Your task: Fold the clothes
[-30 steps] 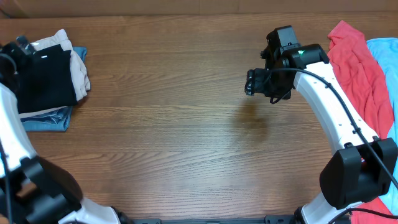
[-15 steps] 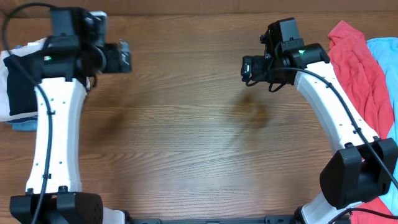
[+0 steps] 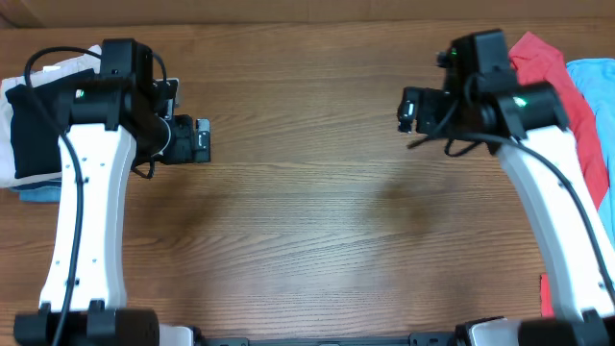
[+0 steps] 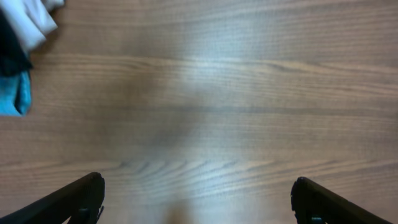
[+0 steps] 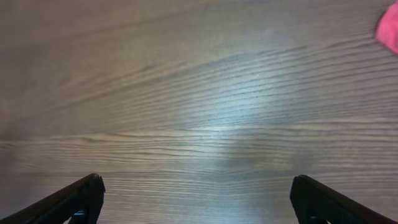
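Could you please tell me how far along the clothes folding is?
Done: the black shirt lies folded on the pile at far left. In hand: nothing; left gripper and right gripper hover open and empty over the table. Left: apparently nothing for this shirt.

Smooth wood-grain table (image 3: 307, 240); soft black cloth garment (image 3: 29, 135), seemingly matt.

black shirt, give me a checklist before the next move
1. Shirt lies on the pile at far left: ok.
2. Its fold is neat: cannot tell, the left arm hides part.
3. Left gripper, jaws apart, empty: ok.
4. Right gripper, jaws apart, empty: ok.
5. Red garment clear of the right jaws: ok.
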You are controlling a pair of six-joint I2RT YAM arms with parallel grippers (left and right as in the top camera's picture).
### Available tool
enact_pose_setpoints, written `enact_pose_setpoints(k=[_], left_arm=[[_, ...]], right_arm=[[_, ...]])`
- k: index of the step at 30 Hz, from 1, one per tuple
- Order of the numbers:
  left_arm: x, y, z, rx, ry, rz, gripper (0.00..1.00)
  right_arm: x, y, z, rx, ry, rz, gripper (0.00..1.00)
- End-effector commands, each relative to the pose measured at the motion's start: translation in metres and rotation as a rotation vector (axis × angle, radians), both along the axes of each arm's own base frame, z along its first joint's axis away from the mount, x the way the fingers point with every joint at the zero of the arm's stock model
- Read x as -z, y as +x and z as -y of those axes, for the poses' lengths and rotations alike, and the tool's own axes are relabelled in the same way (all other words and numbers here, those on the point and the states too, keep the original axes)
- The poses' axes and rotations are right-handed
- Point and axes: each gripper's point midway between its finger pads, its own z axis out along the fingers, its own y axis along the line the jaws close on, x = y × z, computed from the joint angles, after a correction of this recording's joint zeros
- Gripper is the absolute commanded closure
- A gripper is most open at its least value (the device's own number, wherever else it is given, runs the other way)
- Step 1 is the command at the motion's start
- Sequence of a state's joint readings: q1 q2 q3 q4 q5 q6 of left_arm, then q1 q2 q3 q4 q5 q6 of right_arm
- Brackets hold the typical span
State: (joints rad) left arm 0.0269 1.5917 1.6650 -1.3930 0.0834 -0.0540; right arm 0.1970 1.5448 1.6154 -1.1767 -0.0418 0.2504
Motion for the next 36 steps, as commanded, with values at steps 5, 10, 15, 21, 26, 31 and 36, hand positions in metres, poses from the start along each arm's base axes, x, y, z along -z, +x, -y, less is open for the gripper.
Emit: enact_pose_setpoints(k=[5,10,15,21,26,31,36], left_arm=[[-0.044,-0.037,-0.001,0.009,0.023,0.360,0.04],[-0.046,-0.072,-0.008,-0.055,0.048,0.551,0.00],[-0.040,-0.105,-0.024,-0.184,0.088,0.642,0.00],[-0.028,-0.119,-0.024,-0.182,0.090,0.599,0.00],[-0.018,-0.128,-0.024,-0.180,0.093,0.544,0.00],[-0.017,-0.129,-0.024,-0.179,0.093,0.536,0.00],[-0.017,-0.129,-0.024,-0.179,0.093,0.536,0.00]], right_arm=[[-0.015,-0.037,0.012,0.061,0.047,0.158,0.00],[-0.004,-0.071,0.021,0.095,0.087,0.301,0.00],[0.012,-0.109,0.043,0.194,0.076,0.355,0.00],[0.024,-0.132,0.047,0.193,0.058,0.296,0.00],[0.030,-0.135,0.048,0.193,0.050,0.265,0.00],[0.030,-0.135,0.048,0.193,0.049,0.263,0.00],[0.030,-0.135,0.048,0.193,0.049,0.263,0.00]])
